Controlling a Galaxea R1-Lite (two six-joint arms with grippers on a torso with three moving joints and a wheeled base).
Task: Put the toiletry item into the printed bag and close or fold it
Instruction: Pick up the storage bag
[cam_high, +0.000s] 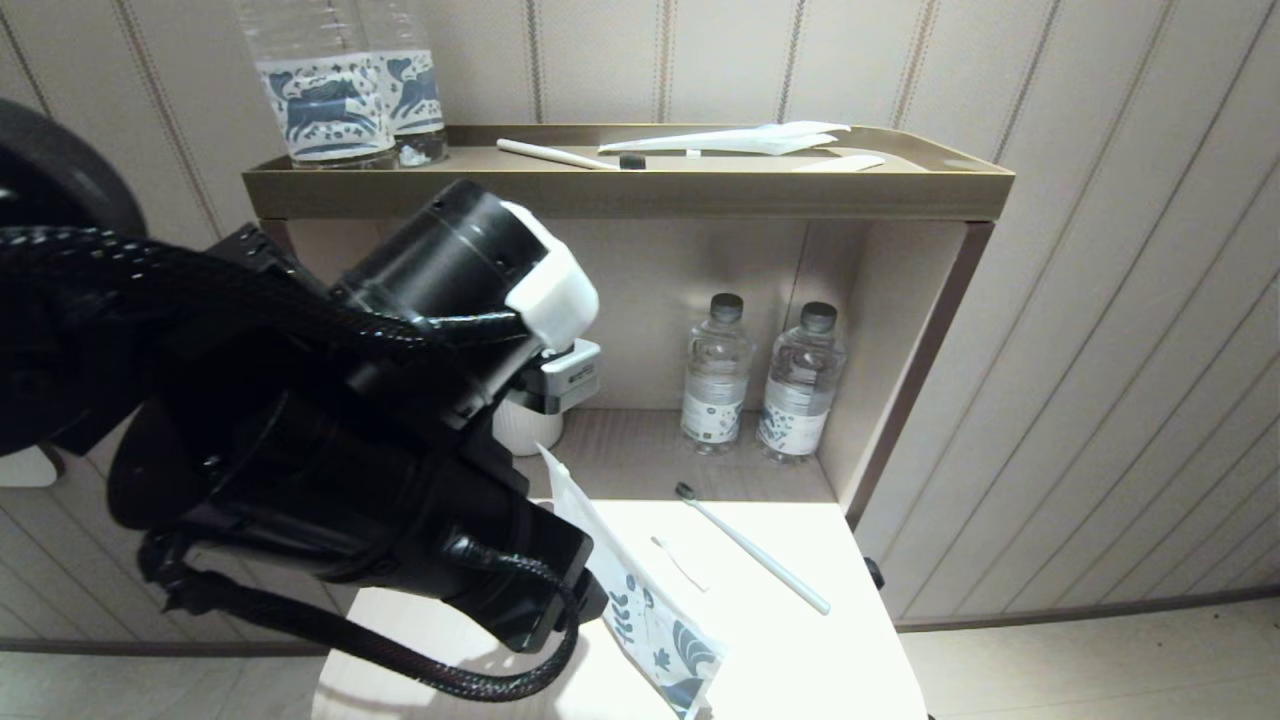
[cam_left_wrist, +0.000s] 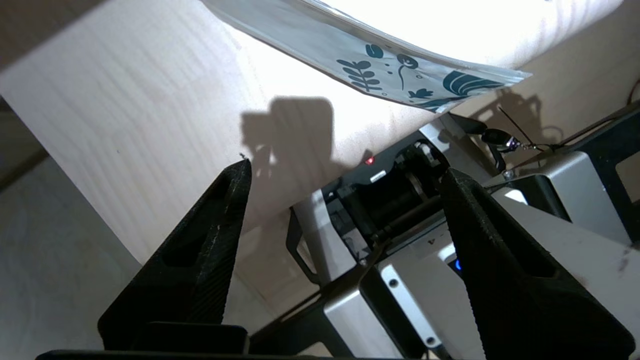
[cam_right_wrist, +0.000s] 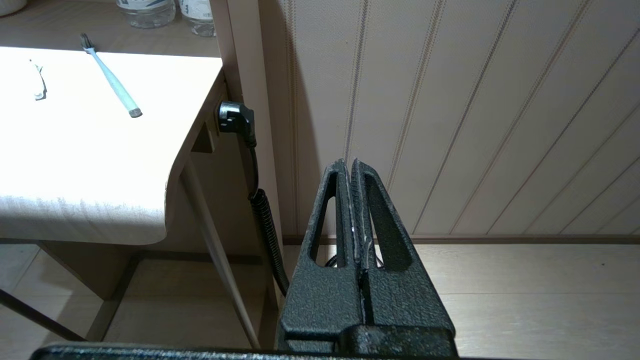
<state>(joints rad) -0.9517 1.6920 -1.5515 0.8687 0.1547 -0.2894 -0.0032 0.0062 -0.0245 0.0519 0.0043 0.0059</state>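
Note:
The toothbrush (cam_high: 752, 549) with its pale handle and dark head lies diagonally on the white table (cam_high: 820, 650); the right wrist view also shows the toothbrush (cam_right_wrist: 111, 77). The printed bag (cam_high: 645, 600) lies left of it, with its near end sticking out past the table's front edge. It is partly hidden by my left arm (cam_high: 350, 450). In the left wrist view my left gripper (cam_left_wrist: 346, 167) is open and empty, well above the table top, beside the printed bag (cam_left_wrist: 395, 70). My right gripper (cam_right_wrist: 350, 164) is shut and empty, low beside the table's right side, facing the wall.
A short white strip (cam_high: 680, 562) lies between bag and toothbrush. Two water bottles (cam_high: 765, 385) stand in the recess behind. The top shelf (cam_high: 620, 190) carries a cream-handled toothbrush (cam_high: 565, 155), a plain white wrapper (cam_high: 740, 138) and two bottles (cam_high: 340, 80). A coiled black cable (cam_right_wrist: 265, 225) hangs by the table leg.

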